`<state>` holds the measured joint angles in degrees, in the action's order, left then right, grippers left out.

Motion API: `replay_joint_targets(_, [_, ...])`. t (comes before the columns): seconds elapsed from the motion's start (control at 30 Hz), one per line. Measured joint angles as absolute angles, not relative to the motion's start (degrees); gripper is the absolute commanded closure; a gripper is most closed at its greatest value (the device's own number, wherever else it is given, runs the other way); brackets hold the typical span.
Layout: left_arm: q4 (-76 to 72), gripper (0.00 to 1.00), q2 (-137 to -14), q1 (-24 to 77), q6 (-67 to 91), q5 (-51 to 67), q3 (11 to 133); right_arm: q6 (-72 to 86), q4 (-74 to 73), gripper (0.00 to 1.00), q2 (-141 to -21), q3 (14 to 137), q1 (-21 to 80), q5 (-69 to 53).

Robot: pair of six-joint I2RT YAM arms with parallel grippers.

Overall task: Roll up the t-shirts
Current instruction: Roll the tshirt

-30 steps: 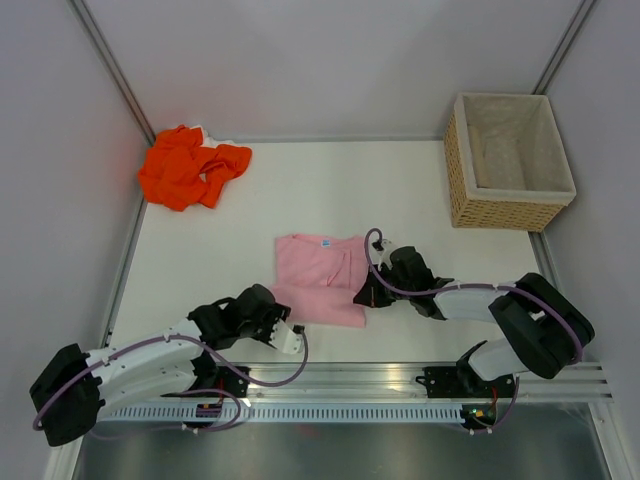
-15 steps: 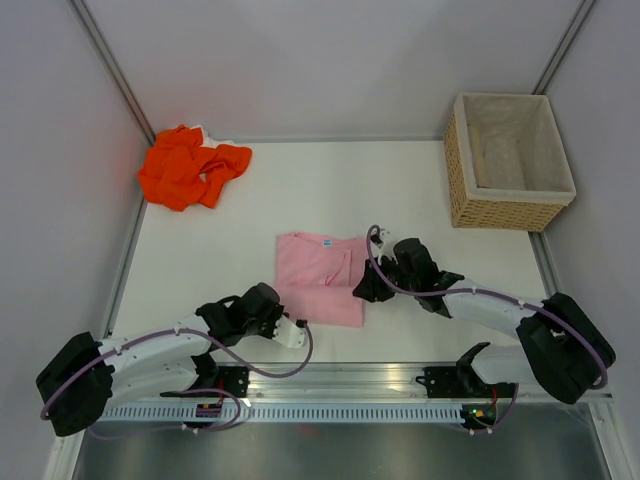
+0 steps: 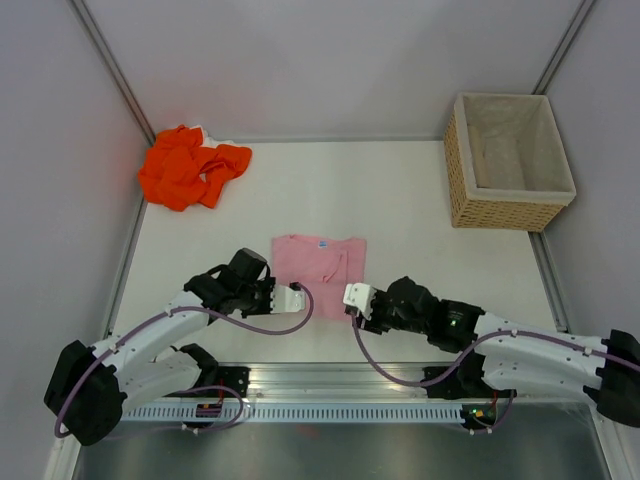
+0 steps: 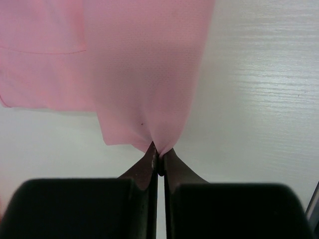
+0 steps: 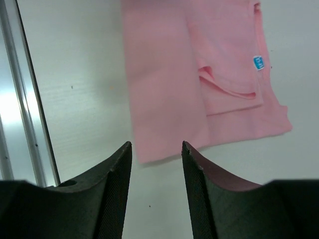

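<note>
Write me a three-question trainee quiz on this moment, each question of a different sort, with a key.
1. True or false: the left jaws are shut on a near corner of the pink t-shirt.
2. Where is the orange t-shirt? A: inside the wicker basket. B: crumpled at the far left corner of the table. C: spread flat under the pink t-shirt.
3. Fill the gap: the right jaws stand ____ just short of the pink t-shirt's near edge, with no cloth between them.
Key: 1 true; 2 B; 3 open.
</note>
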<state>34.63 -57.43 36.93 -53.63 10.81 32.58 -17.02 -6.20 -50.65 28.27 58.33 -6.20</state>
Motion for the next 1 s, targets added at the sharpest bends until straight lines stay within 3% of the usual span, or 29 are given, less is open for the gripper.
replay_joint_targets(0.2, [35.29,0.98,-57.78,36.42,-53.63,12.43,32.62,-23.07,-6.46,0.5,-62.24,26.11,70.81,6.33])
replay_joint_targets(0.53, [35.48,0.98,-57.69,36.32,-53.63,12.62,32.62,-24.67,3.4,0.5,-75.64,25.21,73.47,20.32])
replay_joint_targets(0.57, [35.48,0.98,-57.69,36.32,-53.63,12.62,32.6,-24.64,4.01,0.53,-76.07,25.21,73.47,21.06])
replay_joint_targets(0.67, [35.48,0.98,-57.69,36.12,-53.63,12.67,32.62,-24.36,5.28,0.78,-77.69,25.32,73.47,22.48])
replay_joint_targets(0.7, [35.48,0.98,-57.69,36.07,-53.63,12.71,32.62,-24.14,5.17,0.91,-78.3,25.34,73.47,22.61])
replay_joint_targets(0.73, [35.48,0.98,-57.69,36.05,-53.63,12.71,32.6,-24.18,5.04,0.97,-78.65,25.5,73.52,22.76])
replay_joint_targets(1.0, [39.42,0.98,-57.25,35.55,-52.97,12.58,33.67,-21.28,-7.18,1.0,-77.49,32.58,73.52,14.92])
